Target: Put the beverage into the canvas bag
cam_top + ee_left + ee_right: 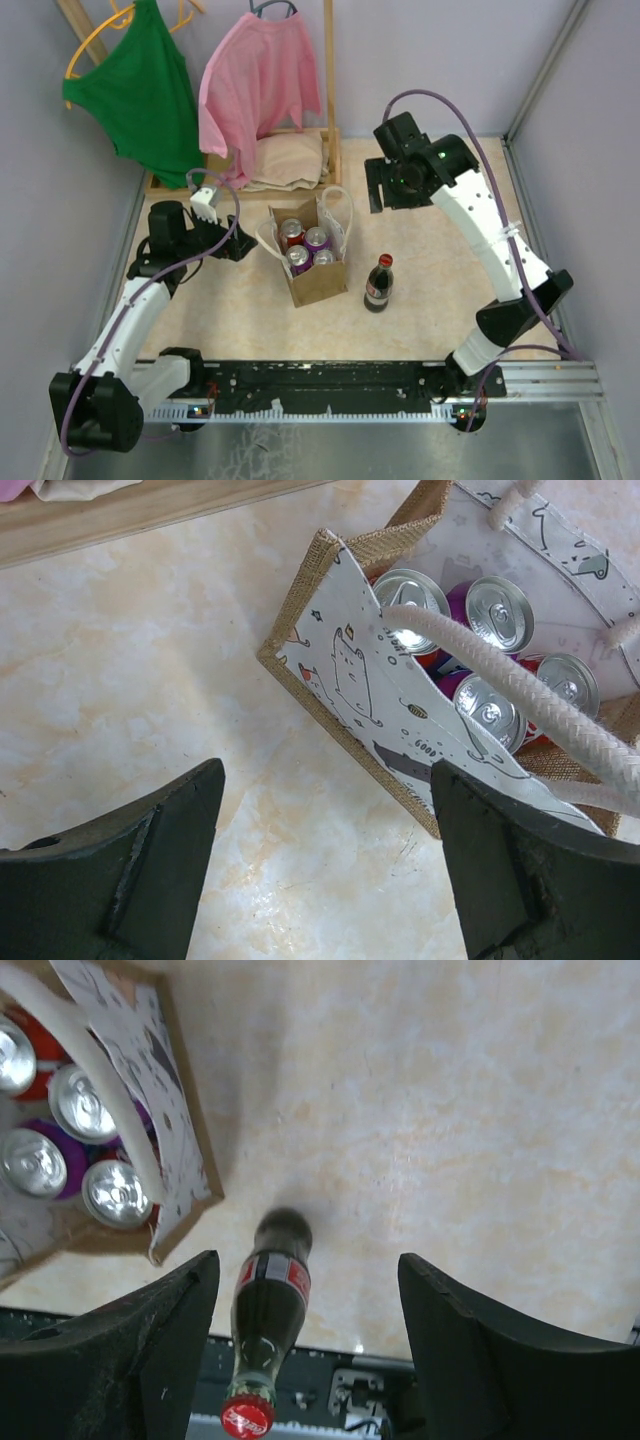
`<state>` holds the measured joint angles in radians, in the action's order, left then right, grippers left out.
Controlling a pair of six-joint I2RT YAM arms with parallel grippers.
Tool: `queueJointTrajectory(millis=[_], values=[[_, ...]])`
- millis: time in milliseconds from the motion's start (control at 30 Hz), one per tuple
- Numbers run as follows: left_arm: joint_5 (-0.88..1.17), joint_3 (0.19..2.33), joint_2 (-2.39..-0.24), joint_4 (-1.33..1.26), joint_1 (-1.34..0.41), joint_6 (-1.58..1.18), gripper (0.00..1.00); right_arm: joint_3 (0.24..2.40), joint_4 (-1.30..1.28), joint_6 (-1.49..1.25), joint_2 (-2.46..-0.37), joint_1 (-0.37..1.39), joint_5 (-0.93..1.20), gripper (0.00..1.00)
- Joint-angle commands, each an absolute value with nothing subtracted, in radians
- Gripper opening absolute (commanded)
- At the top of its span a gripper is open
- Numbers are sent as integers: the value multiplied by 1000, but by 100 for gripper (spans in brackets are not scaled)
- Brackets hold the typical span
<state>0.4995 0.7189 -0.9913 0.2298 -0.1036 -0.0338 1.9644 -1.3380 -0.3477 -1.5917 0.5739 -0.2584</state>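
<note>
The beverage, a dark cola bottle (378, 284) with a red cap, stands upright on the table just right of the canvas bag (320, 285). The bag is a tan tote with white rope handles, standing open with several cans (305, 245) inside. My right gripper (385, 200) hangs open well above and behind the bottle. In the right wrist view the bottle (268, 1320) shows between the spread fingers of this gripper (308, 1260), far below them and untouched. My left gripper (238, 245) is open just left of the bag. In its wrist view the gripper (328, 780) has only tabletop between its fingers, beside the bag's wall (350, 670).
A wooden rack at the back holds a green top (145, 90) and a pink shirt (260, 80), with a folded beige cloth (285, 160) on its base. A black rail (330, 385) runs along the near edge. Walls close in left and right.
</note>
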Motion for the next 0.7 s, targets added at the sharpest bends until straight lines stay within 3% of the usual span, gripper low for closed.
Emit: queueJointTrajectory(millis=[0, 667], values=[[516, 727, -1004, 203, -96, -38, 89, 1927, -1455, -404, -1541, 577, -176, 70], [529, 738, -1043, 198, -97, -39, 89, 1787, -1497, -482, -1524, 686, -54, 66]])
